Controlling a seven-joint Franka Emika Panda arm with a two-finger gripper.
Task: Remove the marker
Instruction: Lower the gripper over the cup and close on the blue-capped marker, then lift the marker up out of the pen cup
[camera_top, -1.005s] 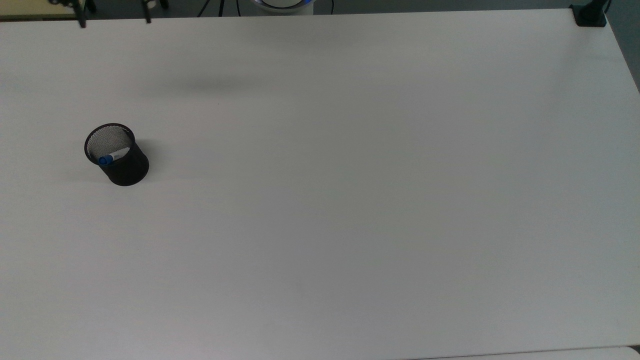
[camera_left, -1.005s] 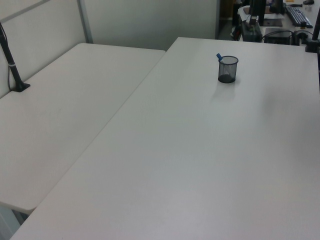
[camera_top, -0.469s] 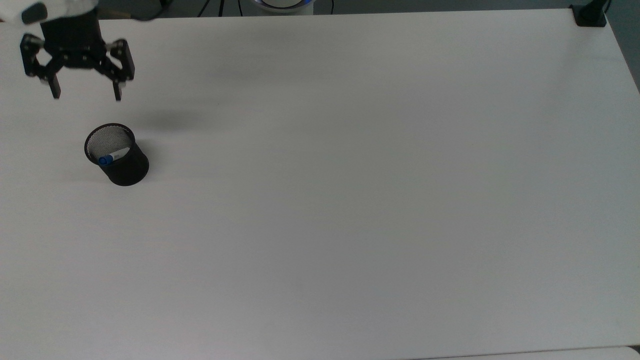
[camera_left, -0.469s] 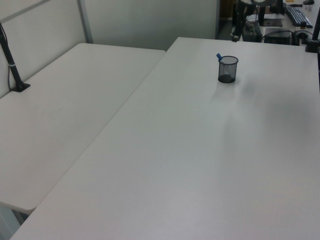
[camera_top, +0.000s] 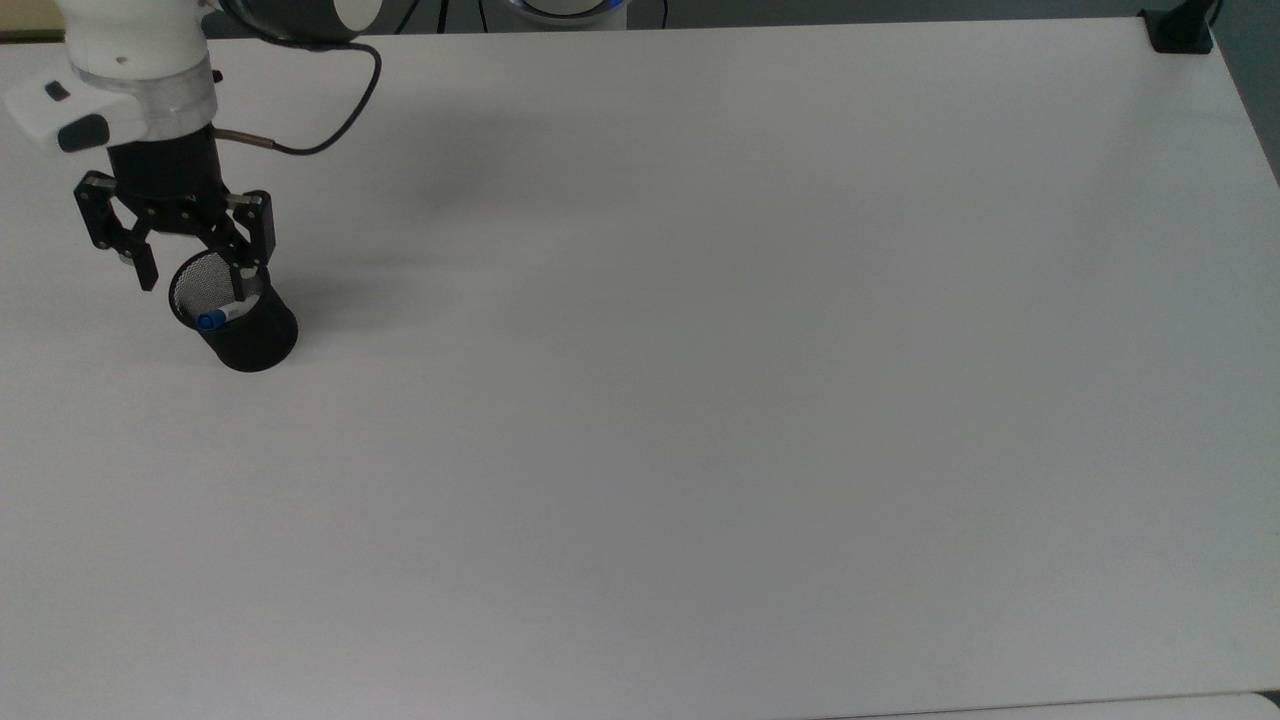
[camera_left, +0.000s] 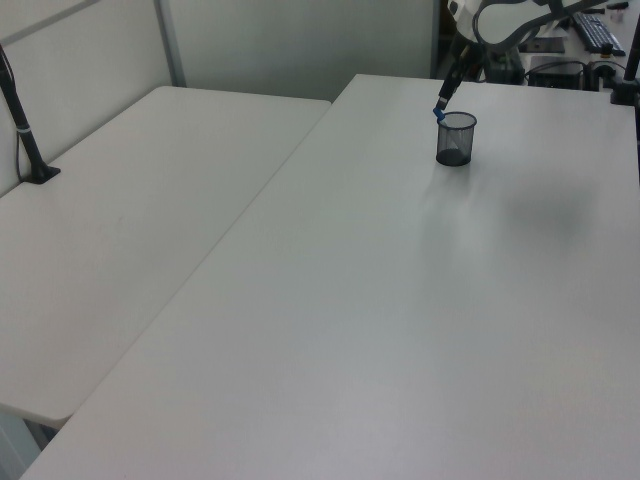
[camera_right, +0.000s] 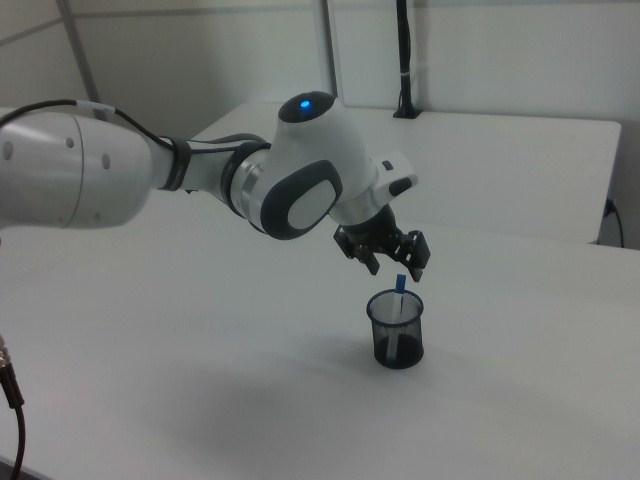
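Above the mesh cup (camera_top: 245, 335) your fingers (camera_top: 147, 272) hang open; the marker (camera_right: 399, 284) is ungrasped, lift-out remains.

Slim marker (camera_top: 222, 316) w/ white barrel & blue cap (camera_right: 400, 284), standing cap-up inside a black mesh cup (camera_top: 247, 335). It leans against the cup's rim, cap poking just above it. Cup sits upright on a white table (camera_top: 700, 400), near the top view's left edge.
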